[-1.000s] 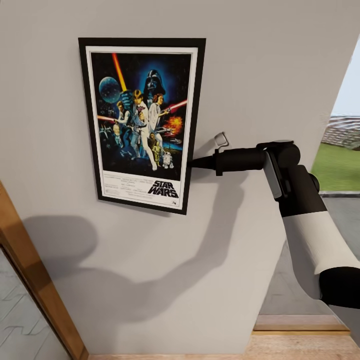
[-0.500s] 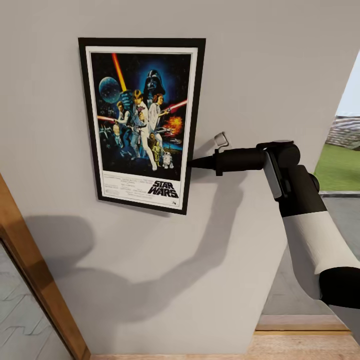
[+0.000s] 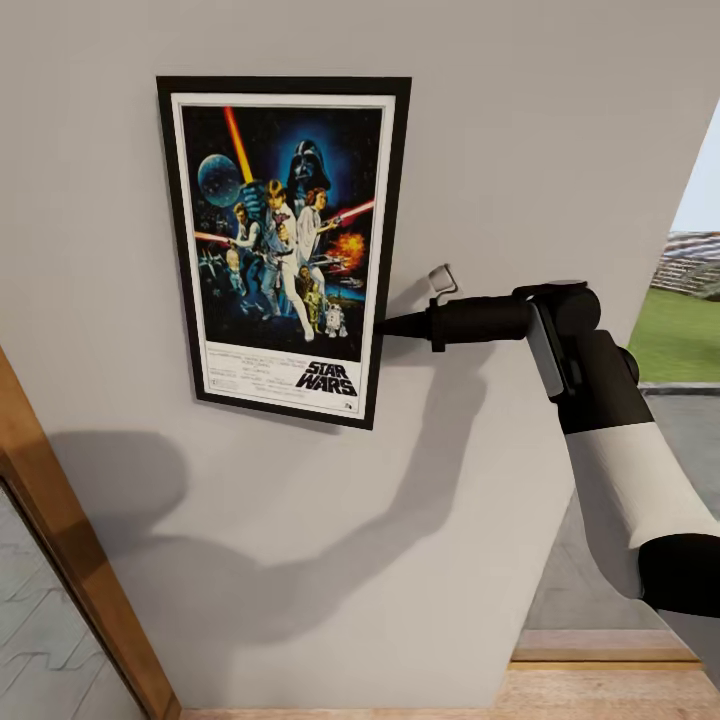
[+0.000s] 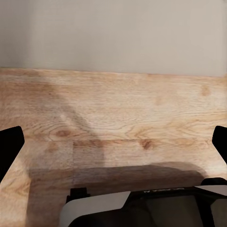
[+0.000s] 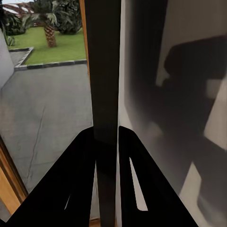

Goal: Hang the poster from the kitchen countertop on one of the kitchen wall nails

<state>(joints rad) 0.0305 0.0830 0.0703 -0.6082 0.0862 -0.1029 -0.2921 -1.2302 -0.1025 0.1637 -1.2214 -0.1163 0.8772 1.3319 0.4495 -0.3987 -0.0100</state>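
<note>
Just past the right hand, flat against the wall, hangs the poster lettered "STAR WARS"; its frame edge seems pinched between the hand's narrowed fingers.

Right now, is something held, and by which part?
The right pincer holds the poster by the right edge of its black frame. The left holds nothing.

The black-framed upright Star Wars poster lies flat against the plain grey wall, and the black right gripper pinches its right edge, so that side is blocked by the outstretched arm. Bare wall lies open above, below and left of the frame, as far as the slanting wooden door frame at the lower left. In the left wrist view the left gripper hangs with its fingers spread over bare light wood flooring near the wall's foot.
</note>
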